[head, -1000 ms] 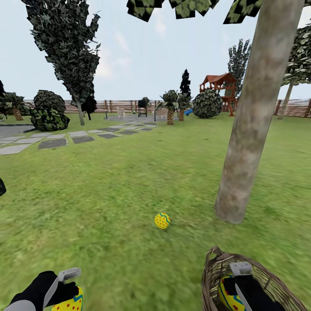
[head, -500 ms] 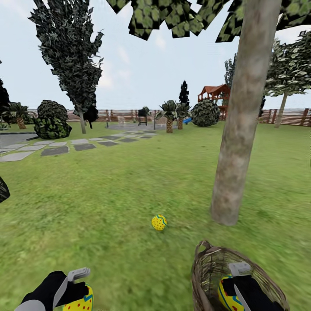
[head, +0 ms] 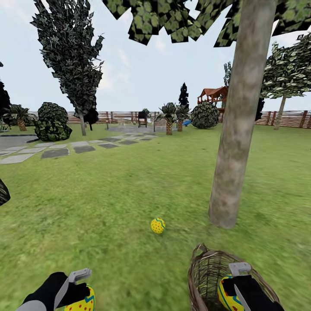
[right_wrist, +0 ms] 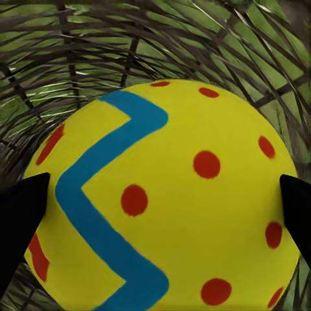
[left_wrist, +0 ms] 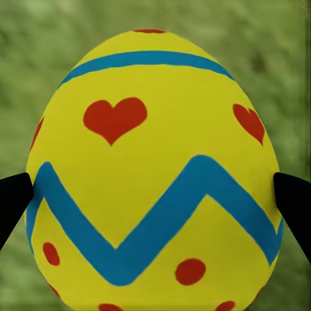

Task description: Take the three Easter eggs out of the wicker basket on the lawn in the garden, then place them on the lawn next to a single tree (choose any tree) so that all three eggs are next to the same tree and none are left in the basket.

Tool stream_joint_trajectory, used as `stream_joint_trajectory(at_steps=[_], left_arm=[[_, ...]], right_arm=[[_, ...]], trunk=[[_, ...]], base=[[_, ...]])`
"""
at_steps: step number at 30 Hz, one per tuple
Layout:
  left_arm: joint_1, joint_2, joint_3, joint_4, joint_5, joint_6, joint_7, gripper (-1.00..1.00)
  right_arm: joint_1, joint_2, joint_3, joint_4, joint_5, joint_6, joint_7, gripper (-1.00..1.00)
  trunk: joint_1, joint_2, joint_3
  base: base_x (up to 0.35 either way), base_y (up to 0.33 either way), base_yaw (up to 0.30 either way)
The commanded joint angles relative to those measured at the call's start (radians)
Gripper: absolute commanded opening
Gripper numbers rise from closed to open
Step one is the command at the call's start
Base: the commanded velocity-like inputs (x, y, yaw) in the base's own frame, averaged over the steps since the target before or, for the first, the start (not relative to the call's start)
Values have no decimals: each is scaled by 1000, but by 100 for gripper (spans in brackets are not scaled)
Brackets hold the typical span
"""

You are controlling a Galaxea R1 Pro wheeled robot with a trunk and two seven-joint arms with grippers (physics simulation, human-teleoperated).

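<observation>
My left claw [head: 80, 288] is gripping one egg [head: 82, 302] over the lawn [head: 108, 203]; my right claw [head: 236, 285] is clamping a second egg [head: 228, 296] inside the wicker basket [head: 207, 270]. Ahead, between both claws, the third egg [head: 157, 225] is lying near the tree [head: 235, 142].

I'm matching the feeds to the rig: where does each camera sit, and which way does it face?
Head: high on the robot, facing forward and down over lawn, tree, a lone egg; both grippers at the bottom edge.
Left wrist: along the left gripper, closed on an egg over grass.
Right wrist: along the right gripper, gripping an egg inside the basket.
Head shares both held eggs.
</observation>
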Motion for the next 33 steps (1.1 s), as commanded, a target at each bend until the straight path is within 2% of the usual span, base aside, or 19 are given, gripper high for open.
stream_joint_trajectory(at_steps=[1, 5, 11, 16, 21, 27, 33], left_arm=[[0, -2, 7, -2, -11, 4, -8, -100], [0, -15, 7, -2, -11, 2, -8, -100], [0, -21, 7, 0, -11, 2, -8, -100], [0, -21, 7, -1, -11, 0, -8, -100], [0, -27, 7, 0, -11, -1, -6, -100], [0, -36, 7, 0, -13, -2, -1, -100], [0, -43, 7, 0, -13, -2, 1, -100]], right_arm=[[0, -1, 4, -1, 3, 6, -3, -100], [0, -1, 4, -2, 3, 6, -3, -100], [0, 0, 5, -1, 3, 6, -3, -100], [0, 16, 5, -1, 4, 5, -3, -100], [0, 25, 42, 26, 18, 2, -7, -100], [0, 25, 46, 28, 20, 3, -6, -100], [0, 24, 46, 28, 20, 5, -6, -100]], trunk=[[-4, 7, 2], [-19, 35, 15], [-42, 77, 33], [-62, 112, 49], [-81, 147, 65], [-104, 189, 84], [-127, 231, 103]], base=[[0, 0, 0], [-115, -109, 0], [-124, -169, 0], [-3, -4, 2], [0, 0, 240], [0, 0, 261], [-200, 0, 15]])
